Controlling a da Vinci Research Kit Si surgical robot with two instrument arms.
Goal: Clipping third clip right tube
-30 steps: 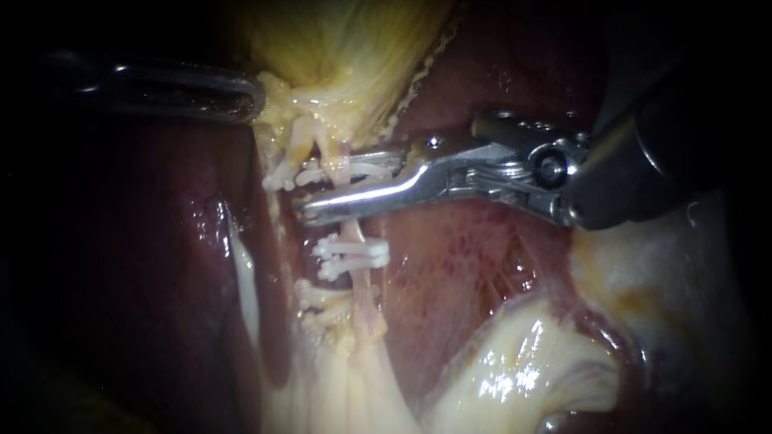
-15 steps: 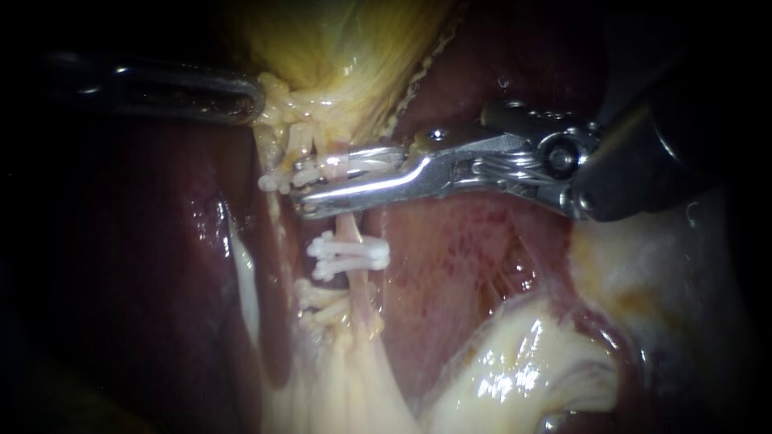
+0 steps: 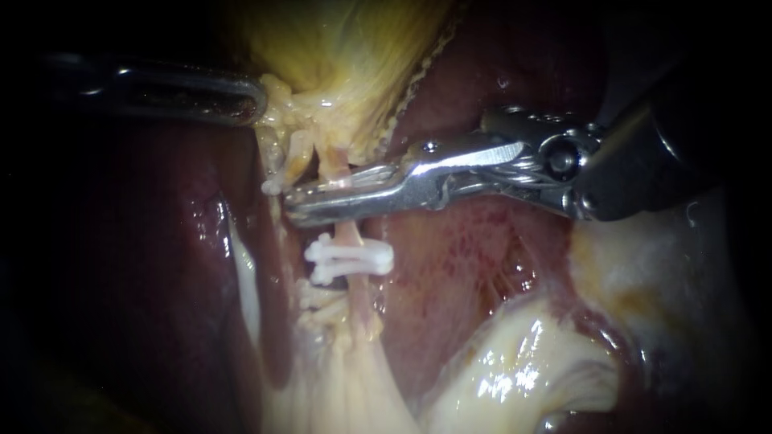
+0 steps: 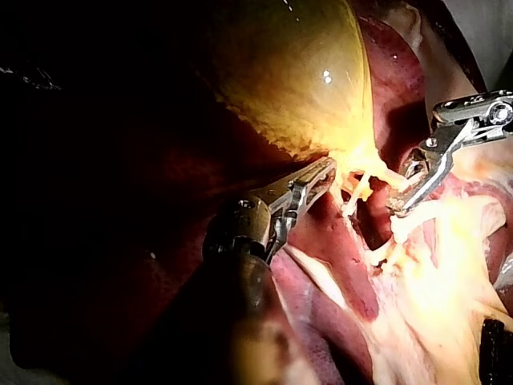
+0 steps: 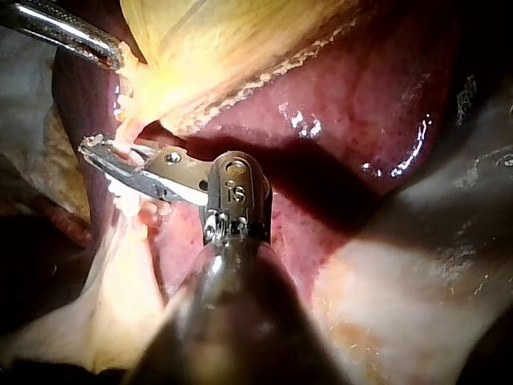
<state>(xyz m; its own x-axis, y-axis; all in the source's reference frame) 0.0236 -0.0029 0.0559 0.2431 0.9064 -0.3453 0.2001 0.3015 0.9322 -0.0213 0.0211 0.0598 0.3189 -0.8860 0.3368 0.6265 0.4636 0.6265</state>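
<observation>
We've got our right tool (image 3: 299, 201) w/ jaws squeezed nearly flat across the right tube (image 3: 347, 235), just gallbladder-side of the white clip (image 3: 350, 259), prob. to seat another, while our left tool (image 3: 241, 98), further beyond that clip, grips the gallbladder (image 3: 346, 48) to tension the tube.

surg. lab: liver (image 5: 361, 104) w/ clip (image 3: 350, 259)
</observation>
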